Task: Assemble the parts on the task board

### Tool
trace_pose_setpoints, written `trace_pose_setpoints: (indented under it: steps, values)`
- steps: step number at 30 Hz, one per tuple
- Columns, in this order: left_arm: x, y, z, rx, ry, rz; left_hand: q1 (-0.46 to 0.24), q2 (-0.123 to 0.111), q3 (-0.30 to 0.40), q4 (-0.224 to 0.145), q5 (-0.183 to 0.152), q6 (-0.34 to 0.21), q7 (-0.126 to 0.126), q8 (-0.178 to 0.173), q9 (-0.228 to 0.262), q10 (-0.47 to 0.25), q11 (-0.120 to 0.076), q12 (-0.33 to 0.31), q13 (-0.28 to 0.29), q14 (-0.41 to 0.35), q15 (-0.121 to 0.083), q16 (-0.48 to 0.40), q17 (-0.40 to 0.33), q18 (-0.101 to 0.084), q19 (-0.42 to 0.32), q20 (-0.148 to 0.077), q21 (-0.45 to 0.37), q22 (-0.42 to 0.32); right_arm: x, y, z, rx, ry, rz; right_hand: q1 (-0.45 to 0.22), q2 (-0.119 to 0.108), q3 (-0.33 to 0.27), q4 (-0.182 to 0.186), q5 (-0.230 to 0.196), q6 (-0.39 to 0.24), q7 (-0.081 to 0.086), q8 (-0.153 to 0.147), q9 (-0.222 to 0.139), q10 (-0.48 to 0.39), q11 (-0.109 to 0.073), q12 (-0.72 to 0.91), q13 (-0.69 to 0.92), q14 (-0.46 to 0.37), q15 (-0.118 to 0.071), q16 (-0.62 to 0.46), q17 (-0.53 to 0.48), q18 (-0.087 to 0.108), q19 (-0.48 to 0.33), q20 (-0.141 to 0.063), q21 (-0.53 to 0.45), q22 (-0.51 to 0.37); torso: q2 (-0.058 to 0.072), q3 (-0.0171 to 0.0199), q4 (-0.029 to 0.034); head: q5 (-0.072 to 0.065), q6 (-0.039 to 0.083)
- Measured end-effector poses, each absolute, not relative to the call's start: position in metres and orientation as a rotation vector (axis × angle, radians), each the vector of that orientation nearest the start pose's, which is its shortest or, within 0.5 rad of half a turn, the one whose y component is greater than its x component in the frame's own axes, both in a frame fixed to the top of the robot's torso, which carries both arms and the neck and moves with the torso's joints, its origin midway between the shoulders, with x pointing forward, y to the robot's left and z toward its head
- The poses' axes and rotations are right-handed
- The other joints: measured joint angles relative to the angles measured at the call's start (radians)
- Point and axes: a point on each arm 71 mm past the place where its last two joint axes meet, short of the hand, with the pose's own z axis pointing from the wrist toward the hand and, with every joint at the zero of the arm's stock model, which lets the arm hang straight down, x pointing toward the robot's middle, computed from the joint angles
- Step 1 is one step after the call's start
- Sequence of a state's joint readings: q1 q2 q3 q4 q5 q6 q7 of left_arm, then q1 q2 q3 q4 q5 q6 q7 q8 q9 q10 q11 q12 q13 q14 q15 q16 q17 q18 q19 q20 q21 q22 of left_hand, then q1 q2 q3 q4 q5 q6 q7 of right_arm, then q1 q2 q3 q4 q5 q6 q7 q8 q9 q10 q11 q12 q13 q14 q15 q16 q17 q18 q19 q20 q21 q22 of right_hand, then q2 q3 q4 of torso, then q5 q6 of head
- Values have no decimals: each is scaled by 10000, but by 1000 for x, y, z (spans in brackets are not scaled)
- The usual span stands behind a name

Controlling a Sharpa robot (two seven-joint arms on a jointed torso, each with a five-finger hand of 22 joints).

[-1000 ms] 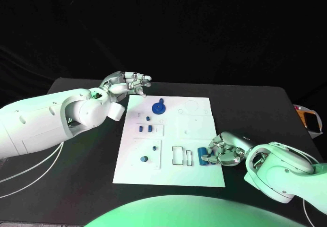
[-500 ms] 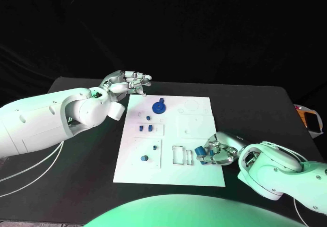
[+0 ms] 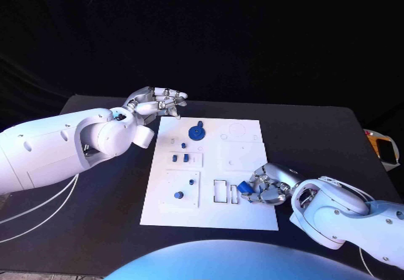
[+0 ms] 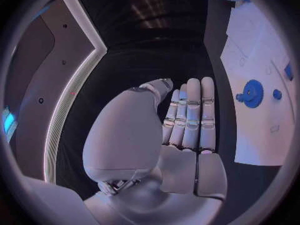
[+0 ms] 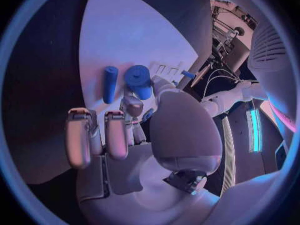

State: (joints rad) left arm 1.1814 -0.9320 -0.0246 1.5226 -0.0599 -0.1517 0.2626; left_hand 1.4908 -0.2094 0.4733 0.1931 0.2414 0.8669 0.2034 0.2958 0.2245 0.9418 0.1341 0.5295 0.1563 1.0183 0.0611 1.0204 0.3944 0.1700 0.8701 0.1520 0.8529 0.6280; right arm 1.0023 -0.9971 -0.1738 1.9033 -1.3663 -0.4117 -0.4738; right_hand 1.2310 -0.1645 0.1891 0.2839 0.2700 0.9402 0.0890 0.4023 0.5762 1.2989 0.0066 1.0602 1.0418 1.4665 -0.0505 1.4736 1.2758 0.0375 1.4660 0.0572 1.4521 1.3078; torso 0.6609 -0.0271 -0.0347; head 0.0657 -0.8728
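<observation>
While the task board point(image 3: 211, 207) lies flat mid-table, your left hand point(image 3: 156, 103) hovers past its far left corner, fingers curled on nothing; your right hand point(image 3: 268, 188) pinches a blue cylinder point(image 5: 139, 81) above the board's near right side, with a second blue cylinder point(image 5: 109, 84) lying just beside it

A black table point(image 3: 320, 134) is seen under everything. At its far right edge, an orange and white object point(image 3: 385, 149) is partly cut off.
</observation>
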Motion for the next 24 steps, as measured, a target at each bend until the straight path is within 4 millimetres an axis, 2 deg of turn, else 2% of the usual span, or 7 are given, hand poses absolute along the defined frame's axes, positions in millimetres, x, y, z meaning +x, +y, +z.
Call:
trace_pose_setpoints:
  steps: [4,7,10,14,19,24]
  values:
    - [483,245,-188,-11225,15892,-15273,0,0,0,0,0,0,0,0,0,0,0,0,0,0,0,0,0,0,0,0,0,0,343,-190,-279,1925,20495,5907,67,67,173,3,14,52,16,42,0,220,-62,279,311,1,-70,47,122,1,0,-72,96,0,-5,0,0,0,0]
    - [483,245,-188,-11226,15894,-15272,0,0,0,0,0,0,0,0,0,0,0,0,0,0,0,0,0,0,0,0,-16,1,340,-191,-277,2138,20423,5985,160,75,255,29,345,55,20,42,-3,363,-97,509,565,-24,-94,96,205,1,0,-72,138,-1,-6,-1,0,-1,3]
    - [483,244,-188,-11229,15907,-15271,0,0,0,0,0,0,0,0,-1,0,0,0,-1,0,0,0,0,0,0,0,-39,0,338,-192,-271,2320,20216,6139,160,75,281,54,544,105,70,43,-4,460,-109,681,777,0,-142,121,302,1,0,-72,214,-1,-11,-7,7,-7,8]
    - [483,244,-188,-11233,15923,-15272,0,0,0,0,0,0,0,0,-1,0,0,0,-1,0,0,0,0,0,0,0,-39,1,341,-189,-260,2443,19844,6412,160,75,282,54,575,107,72,43,-4,477,-125,730,863,0,-142,138,327,1,21,-99,260,-2,-14,-13,7,-11,13]
    - [483,243,-188,-11228,15936,-15287,0,0,0,0,0,0,0,0,-1,0,0,0,-1,0,0,0,0,0,0,0,-39,1,341,-180,-257,2518,19736,6792,140,95,349,72,806,126,92,43,-5,566,-143,865,1022,0,-141,174,327,1,1,-144,288,-2,-11,-13,12,-6,28]
    - [483,242,-188,-11221,15950,-15309,0,0,0,0,0,0,0,0,-1,-36,-37,0,-1,0,0,0,1,0,0,0,-39,-8,342,-165,-258,2498,19860,7234,-34,264,349,72,807,144,110,43,-33,613,-169,939,1110,0,-141,174,327,1,1,-144,288,-2,-5,-13,12,5,29]
